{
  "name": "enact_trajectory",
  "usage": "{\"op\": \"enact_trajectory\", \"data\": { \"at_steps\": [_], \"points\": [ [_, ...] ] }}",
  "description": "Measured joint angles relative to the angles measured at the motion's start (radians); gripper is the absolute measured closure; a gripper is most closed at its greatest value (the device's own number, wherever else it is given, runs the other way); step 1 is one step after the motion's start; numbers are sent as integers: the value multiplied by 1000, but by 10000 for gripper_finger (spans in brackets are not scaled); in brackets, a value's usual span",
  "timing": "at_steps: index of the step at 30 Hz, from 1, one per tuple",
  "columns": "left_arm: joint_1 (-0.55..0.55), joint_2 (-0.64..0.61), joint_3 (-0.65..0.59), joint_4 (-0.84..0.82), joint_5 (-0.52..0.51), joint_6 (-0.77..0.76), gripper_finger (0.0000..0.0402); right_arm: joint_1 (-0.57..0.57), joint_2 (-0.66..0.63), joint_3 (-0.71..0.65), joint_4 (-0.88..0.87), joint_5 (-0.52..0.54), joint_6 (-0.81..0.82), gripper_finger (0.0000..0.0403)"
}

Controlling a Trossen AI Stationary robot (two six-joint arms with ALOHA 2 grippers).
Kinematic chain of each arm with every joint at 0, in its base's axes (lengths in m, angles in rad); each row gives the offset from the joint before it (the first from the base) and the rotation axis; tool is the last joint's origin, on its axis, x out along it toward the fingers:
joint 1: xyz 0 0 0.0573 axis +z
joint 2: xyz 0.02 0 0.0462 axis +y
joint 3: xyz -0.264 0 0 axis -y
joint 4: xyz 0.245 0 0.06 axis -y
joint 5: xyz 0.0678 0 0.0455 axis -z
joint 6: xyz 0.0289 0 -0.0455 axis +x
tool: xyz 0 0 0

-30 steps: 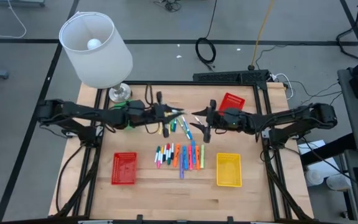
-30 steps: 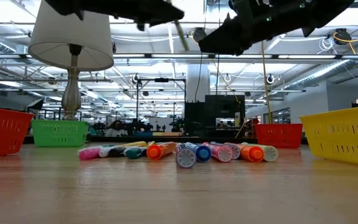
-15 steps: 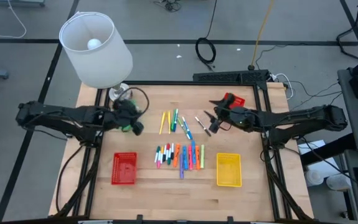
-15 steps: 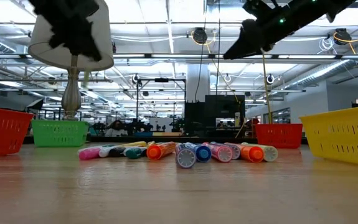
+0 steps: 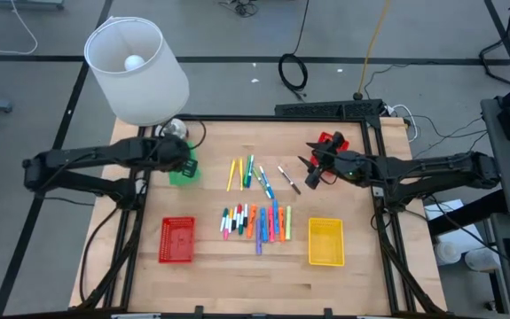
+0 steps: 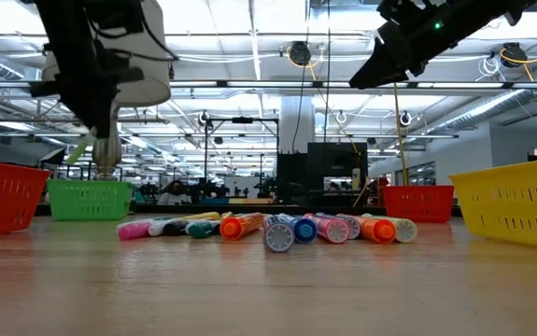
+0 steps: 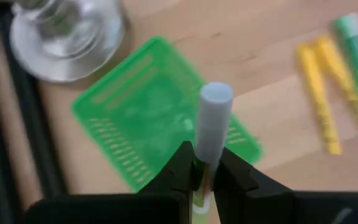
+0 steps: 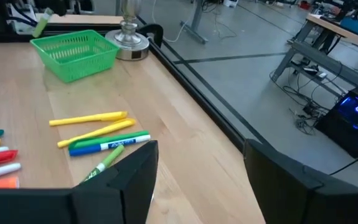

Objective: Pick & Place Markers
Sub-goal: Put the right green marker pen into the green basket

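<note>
green basket (image 7: 147, 112), yellow markers (image 8: 94, 124), red basket (image 5: 177, 239)

Grey floor (image 5: 237, 35), lamp (image 5: 137, 71) w/ shade.

Overhead looks straight down; low looks level; both, perhaps also wrists, share green basket (image 5: 184, 171).

4 baskets (image 5: 176, 239): 2 red, 1 green, 1 yellow; 1 lamp (image 5: 137, 71).
</note>
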Motion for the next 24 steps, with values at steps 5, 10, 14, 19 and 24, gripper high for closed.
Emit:
{"op": "enact_trajectory", "data": {
  "at_steps": [5,10,14,19,24],
  "points": [
    [71,72,0,17,47,56,368,0,-1,0,2,-1,-5,183],
    [99,142,0,17,35,74,368,0,-1,0,8,-2,-7,184],
    [109,192,0,24,27,99,368,0,-1,0,8,-2,-8,187],
    [123,250,0,24,28,110,368,0,-1,0,7,-3,-5,188],
    [122,285,0,24,94,123,367,0,-1,0,7,-3,-5,188]
  ]
}}
